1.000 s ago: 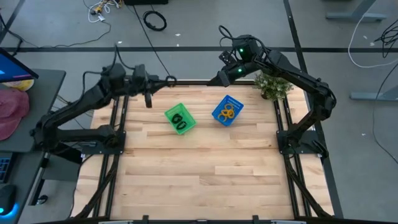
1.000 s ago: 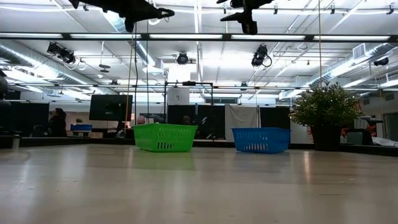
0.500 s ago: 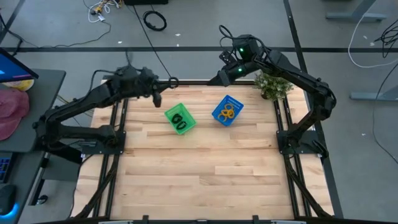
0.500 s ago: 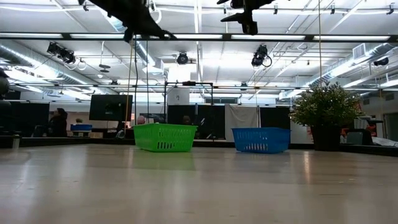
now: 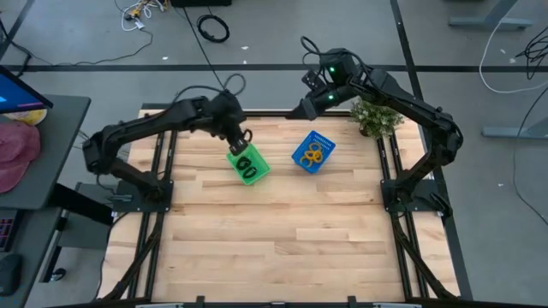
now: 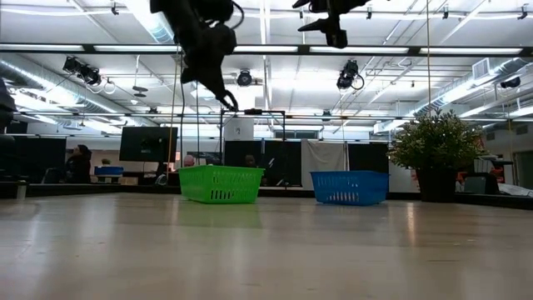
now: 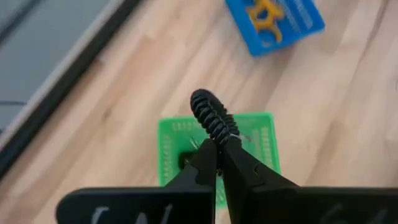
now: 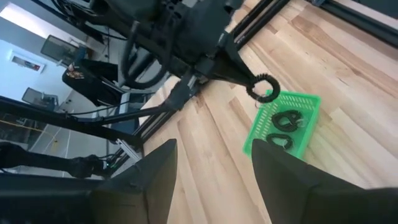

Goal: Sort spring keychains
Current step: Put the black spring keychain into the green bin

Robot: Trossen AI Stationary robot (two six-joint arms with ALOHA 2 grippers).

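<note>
Swung over the green basket (image 5: 259,174) now, left hand (image 7: 219,144) clenched on a black spring keychain (image 7: 212,116); right hand (image 6: 333,33) unclear.

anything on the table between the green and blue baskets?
Nothing: bare wood separates the green basket from the blue basket in the high view. The left pincer holds a black keychain above the green one.

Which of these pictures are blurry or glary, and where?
Low view: ceiling strip lights glare and reflect on the bare table. Left wrist view: the near fingers are soft, the black spring keychain sharper. Right wrist view: its own fingers are blurred shapes.
</note>
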